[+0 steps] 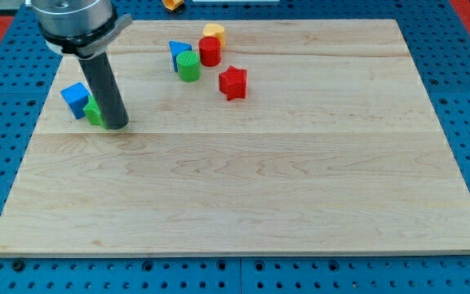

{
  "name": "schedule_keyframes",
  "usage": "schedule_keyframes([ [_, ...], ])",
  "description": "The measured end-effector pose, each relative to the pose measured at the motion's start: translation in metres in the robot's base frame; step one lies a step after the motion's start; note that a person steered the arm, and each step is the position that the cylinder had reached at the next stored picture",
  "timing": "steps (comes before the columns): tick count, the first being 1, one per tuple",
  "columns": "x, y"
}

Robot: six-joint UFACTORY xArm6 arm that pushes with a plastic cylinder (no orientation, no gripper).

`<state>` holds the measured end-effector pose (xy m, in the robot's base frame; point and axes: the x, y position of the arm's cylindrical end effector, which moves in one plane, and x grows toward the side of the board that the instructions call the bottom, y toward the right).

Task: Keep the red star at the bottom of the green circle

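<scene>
The red star (232, 82) lies on the wooden board (243, 180) near the view's top centre. The green circle (188, 65), a short cylinder, stands up and to the left of the star, a small gap apart. My tip (117, 125) rests on the board at the view's left, far left of both. It touches a green block (94, 112) that it partly hides.
A blue triangle (179, 51) touches the green circle on its upper left. A red cylinder (210, 51) and a yellow block (214, 32) stand to its upper right. A blue block (76, 98) sits beside the green block at the left. An orange block (172, 4) lies off the board.
</scene>
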<state>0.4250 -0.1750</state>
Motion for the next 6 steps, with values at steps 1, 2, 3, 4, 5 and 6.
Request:
schedule_keyframes([
  [1, -0.008, 0.063],
  [2, -0.015, 0.173],
  [3, -0.027, 0.235],
  [4, -0.067, 0.239],
  [5, -0.09, 0.212],
  [6, -0.088, 0.155],
])
